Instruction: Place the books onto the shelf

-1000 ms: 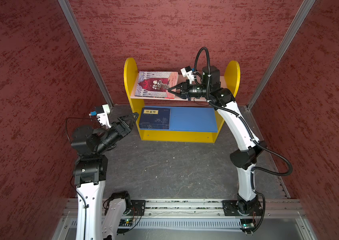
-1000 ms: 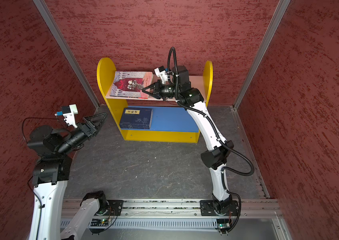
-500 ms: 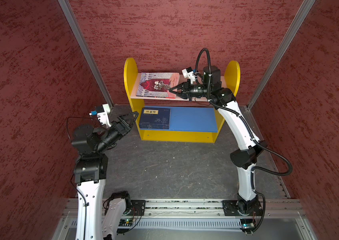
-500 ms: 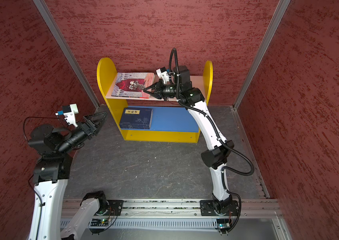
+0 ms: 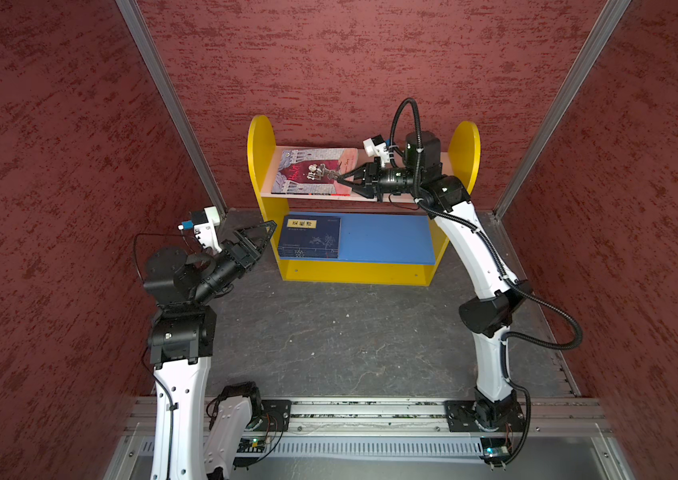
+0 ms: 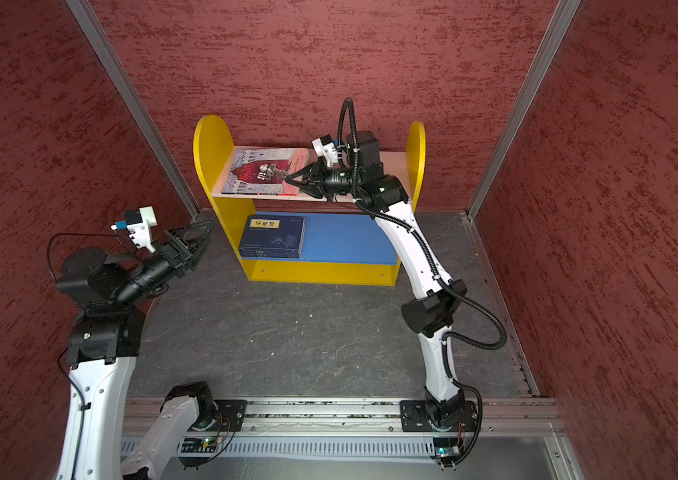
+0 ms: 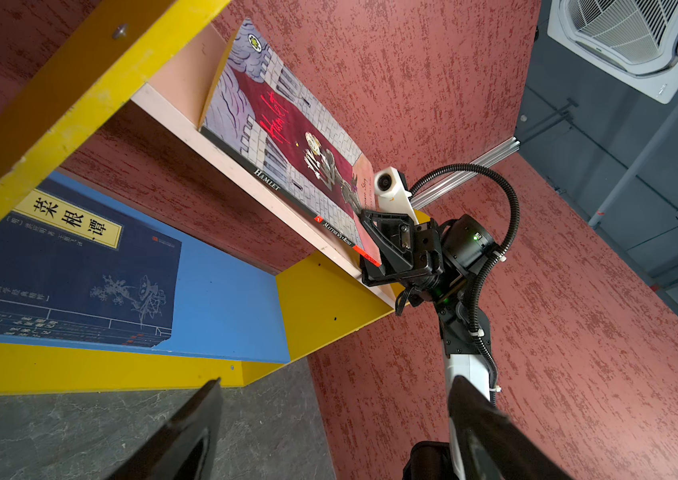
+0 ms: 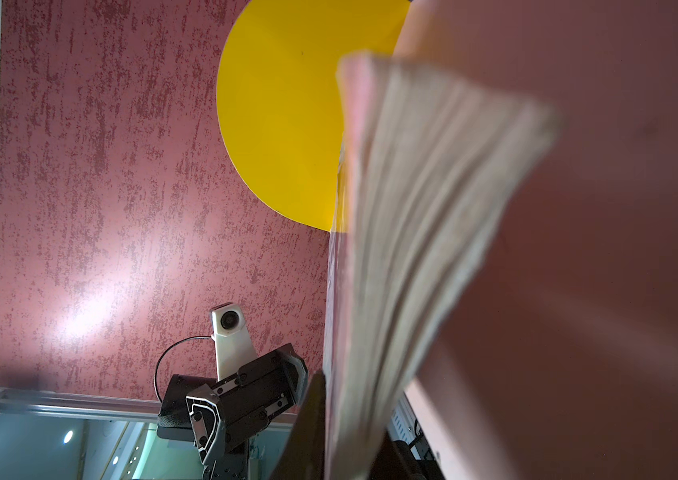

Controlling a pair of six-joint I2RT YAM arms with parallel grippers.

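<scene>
The shelf (image 5: pixel 260 166) (image 6: pixel 212 158) stands against the back wall. On its pale pink upper board lies the pink-and-dark-red book (image 5: pixel 312 170) (image 6: pixel 264 170) (image 7: pixel 287 137). My right gripper (image 5: pixel 339 179) (image 6: pixel 287 178) is shut on its right edge, and its fanned pages (image 8: pixel 433 208) sit between the fingers of the right gripper (image 8: pixel 350 436). Navy books with a yellow label (image 5: pixel 310 241) (image 6: pixel 273 239) (image 7: pixel 67 270) lie stacked at the left of the blue lower board. My left gripper (image 5: pixel 264 232) (image 6: pixel 200 232) (image 7: pixel 335 380) hangs open and empty just left of the shelf.
Textured red walls close in the left, back and right sides, with metal posts in the back corners. The dark grey floor (image 5: pixel 350 340) stretches in front of the shelf. A metal rail (image 5: pixel 370 411) carries both arm bases at the near edge.
My right gripper has nudged slightly right with the pink-and-dark-red book on the upper board. The left arm has hardly moved.
</scene>
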